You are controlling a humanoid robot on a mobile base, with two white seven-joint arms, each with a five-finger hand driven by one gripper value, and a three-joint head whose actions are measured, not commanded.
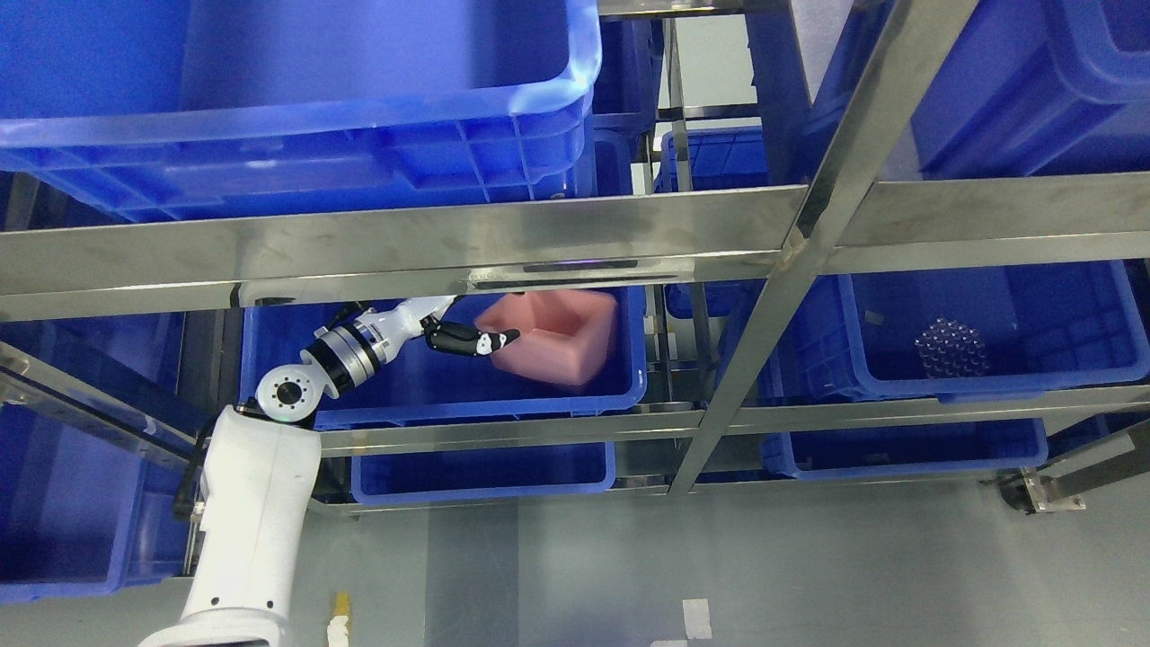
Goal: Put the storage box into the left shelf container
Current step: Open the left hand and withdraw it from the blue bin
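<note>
Steel shelf (503,238), blue bins on each level, grey floor (809,575) below. Middle level, left bin (431,395): pink box (557,337) inside, at right end, tilted. Left robot hand (467,340) reaching in from left, fingers touching box's near rim; grip cannot be told. Middle level, right bin (988,359): dark studded ball (950,349).

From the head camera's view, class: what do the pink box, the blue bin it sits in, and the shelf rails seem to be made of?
Pink storage box: probably matte plastic or soft foam; dull, even surface with rounded edges.
Blue bin: moulded plastic, slightly glossy; ribbed walls and a rolled rim.
Shelf rails: metal, likely stainless steel; brushed grey sheen with smeared reflections.
</note>
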